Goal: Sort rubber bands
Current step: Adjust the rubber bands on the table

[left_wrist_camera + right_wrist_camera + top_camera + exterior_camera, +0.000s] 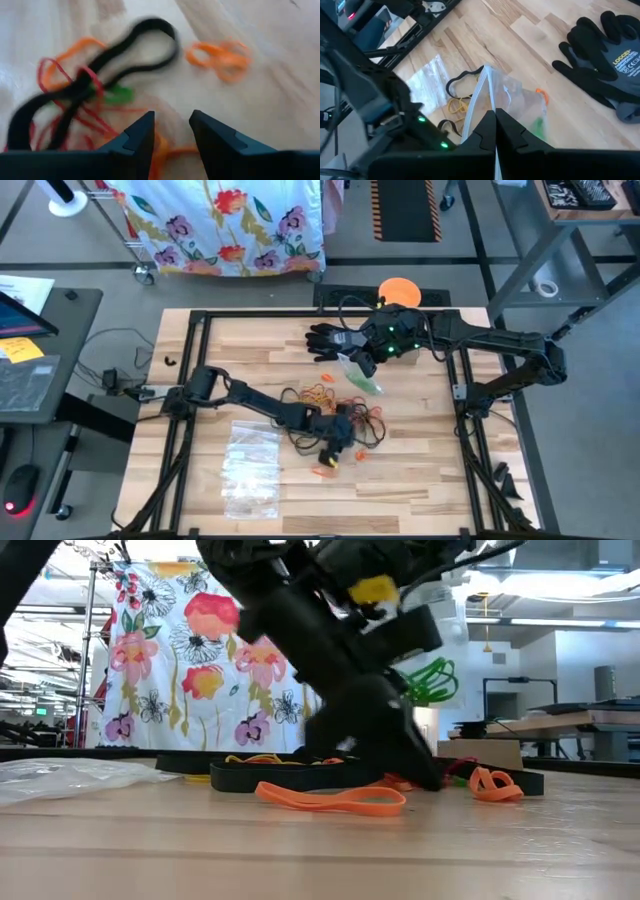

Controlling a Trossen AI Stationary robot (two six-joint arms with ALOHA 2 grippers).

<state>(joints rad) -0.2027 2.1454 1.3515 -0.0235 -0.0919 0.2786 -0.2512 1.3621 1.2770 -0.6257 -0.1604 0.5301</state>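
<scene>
Sorting looks barely begun. Most rubber bands (335,412) lie tangled mid-surface. Left gripper (171,131) hovers over them, fingers parted, empty. Right gripper (495,131) pinches a clear bag (512,102) holding a few bands.

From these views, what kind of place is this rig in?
Probably a workshop or lab: a metal-framed wooden table, a floral cloth hung on a rack, and a workbench in the room behind.

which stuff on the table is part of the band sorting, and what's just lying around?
In the job:
- rubber bands, loose pile mid-table
- clear bag with green bands inside, held by the shut right pincer
- left pincer, open over the orange bands

Lying about:
- black glove
- spare clear bags
</scene>
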